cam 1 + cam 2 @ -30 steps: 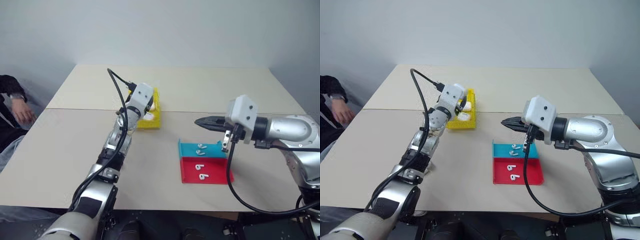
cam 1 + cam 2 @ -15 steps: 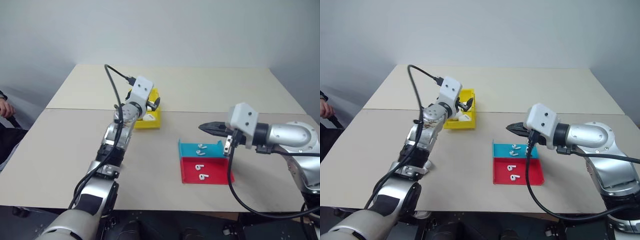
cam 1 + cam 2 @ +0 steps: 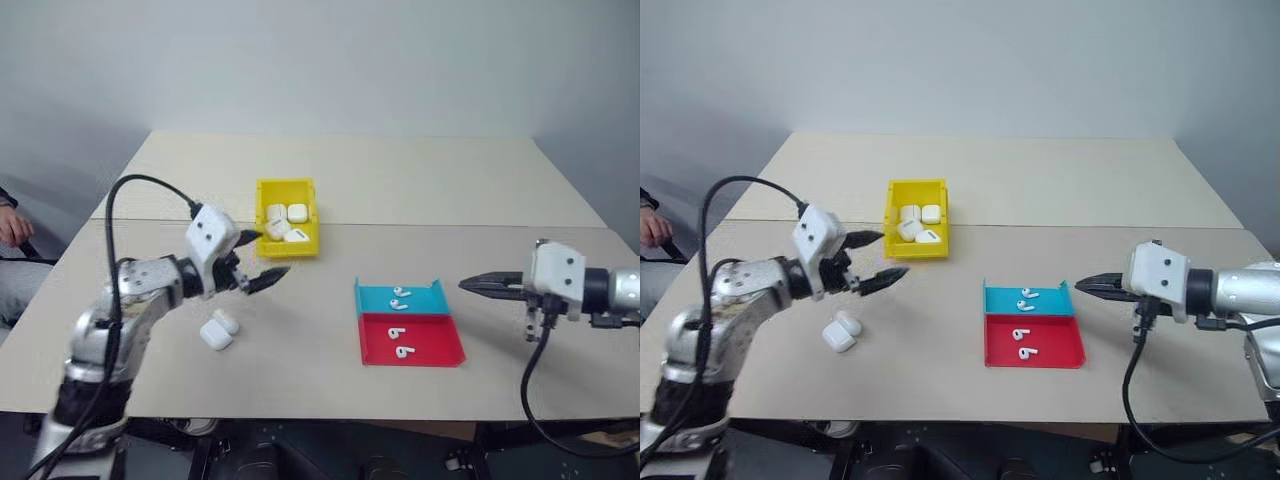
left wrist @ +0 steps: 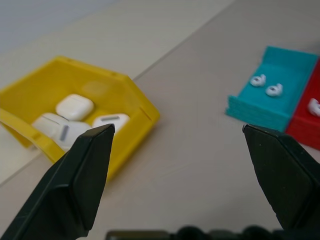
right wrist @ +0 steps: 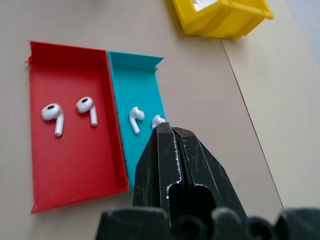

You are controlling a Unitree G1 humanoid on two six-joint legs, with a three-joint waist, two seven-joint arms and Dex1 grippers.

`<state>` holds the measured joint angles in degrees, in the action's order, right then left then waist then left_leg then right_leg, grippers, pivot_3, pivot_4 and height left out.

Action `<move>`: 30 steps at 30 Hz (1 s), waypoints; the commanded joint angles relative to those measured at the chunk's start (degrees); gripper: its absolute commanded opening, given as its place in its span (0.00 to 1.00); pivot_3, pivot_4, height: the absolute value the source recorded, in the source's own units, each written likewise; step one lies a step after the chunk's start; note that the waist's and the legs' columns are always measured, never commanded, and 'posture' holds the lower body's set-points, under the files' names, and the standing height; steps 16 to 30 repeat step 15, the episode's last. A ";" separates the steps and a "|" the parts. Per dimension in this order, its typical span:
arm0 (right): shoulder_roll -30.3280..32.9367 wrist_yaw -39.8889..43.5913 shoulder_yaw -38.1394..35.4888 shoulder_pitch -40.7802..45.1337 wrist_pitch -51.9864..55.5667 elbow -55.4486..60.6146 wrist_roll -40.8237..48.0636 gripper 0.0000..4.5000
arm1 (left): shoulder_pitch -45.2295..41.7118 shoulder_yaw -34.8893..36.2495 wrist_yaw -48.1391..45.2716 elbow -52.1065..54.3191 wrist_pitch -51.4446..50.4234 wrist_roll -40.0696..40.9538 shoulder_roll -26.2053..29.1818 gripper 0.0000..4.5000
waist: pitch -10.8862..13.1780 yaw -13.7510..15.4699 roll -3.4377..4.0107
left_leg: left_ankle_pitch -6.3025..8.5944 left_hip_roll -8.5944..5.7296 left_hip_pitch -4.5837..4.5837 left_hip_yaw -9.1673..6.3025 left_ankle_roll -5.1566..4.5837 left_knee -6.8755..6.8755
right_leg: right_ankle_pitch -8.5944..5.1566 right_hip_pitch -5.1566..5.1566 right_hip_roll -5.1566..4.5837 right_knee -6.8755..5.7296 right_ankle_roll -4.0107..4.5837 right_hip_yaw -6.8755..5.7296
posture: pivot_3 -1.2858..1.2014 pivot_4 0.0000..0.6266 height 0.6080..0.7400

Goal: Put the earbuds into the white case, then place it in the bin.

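Bin [image 4: 132, 102]: bright yellow plastic, smooth, slight sheen, ahead of the left jaws. White cases [image 4: 74, 106] in it: glossy white plastic. Earbuds [image 5: 89, 107]: glossy white plastic. Red tray [image 5: 70, 165] and blue tray [image 5: 145, 150] before the right jaws: matt plastic, finely ridged edges. Counter [image 3: 420, 180]: matt beige laminate.

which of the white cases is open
The white case lying on the table near the left gripper, outside the yellow bin: its lid is flipped up. The cases inside the bin look shut.
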<state>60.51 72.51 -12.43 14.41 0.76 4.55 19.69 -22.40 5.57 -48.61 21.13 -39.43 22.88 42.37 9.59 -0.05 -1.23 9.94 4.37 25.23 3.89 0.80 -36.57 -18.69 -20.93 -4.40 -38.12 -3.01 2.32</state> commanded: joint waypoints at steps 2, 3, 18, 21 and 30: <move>2.35 5.04 -4.14 0.87 -1.88 -4.17 3.72 0.00 | 4.90 7.59 -5.38 5.80 -3.52 6.68 6.48 0.99 | 0.00 -0.19 0.00 | 0.00 0.01 -0.03 0.01 0.00 0.00 | 0.00 0.01 0.00 -0.01 0.00 0.01 | 0.52 0.24 1.00; 2.39 6.06 -4.66 0.96 -2.80 -4.80 4.32 0.00 | 6.51 9.52 -7.18 6.69 -3.68 8.73 7.68 0.99 | 0.00 -0.26 0.00 | 0.01 0.02 -0.03 0.00 -0.01 0.00 | 0.00 0.01 0.00 0.00 0.00 0.01 | 0.52 0.24 1.00; 1.44 8.54 -3.60 3.38 -9.19 -8.71 3.53 0.00 | 14.56 18.21 -12.95 10.34 -1.62 15.75 14.21 0.99 | -0.01 -0.61 0.03 | 0.02 0.04 -0.09 0.03 -0.02 0.02 | 0.00 0.03 0.00 -0.02 0.02 0.02 | 0.52 0.24 1.00; 1.44 8.54 -3.60 3.38 -9.19 -8.71 3.53 0.00 | 14.56 18.21 -12.95 10.34 -1.62 15.75 14.21 0.99 | -0.01 -0.61 0.03 | 0.02 0.04 -0.09 0.03 -0.02 0.02 | 0.00 0.03 0.00 -0.02 0.02 0.02 | 0.52 0.24 1.00; 1.44 8.54 -3.60 3.38 -9.19 -8.71 3.53 0.00 | 14.56 18.21 -12.95 10.34 -1.62 15.75 14.21 0.99 | -0.01 -0.61 0.03 | 0.02 0.04 -0.09 0.03 -0.02 0.02 | 0.00 0.03 0.00 -0.02 0.02 0.02 | 0.52 0.24 1.00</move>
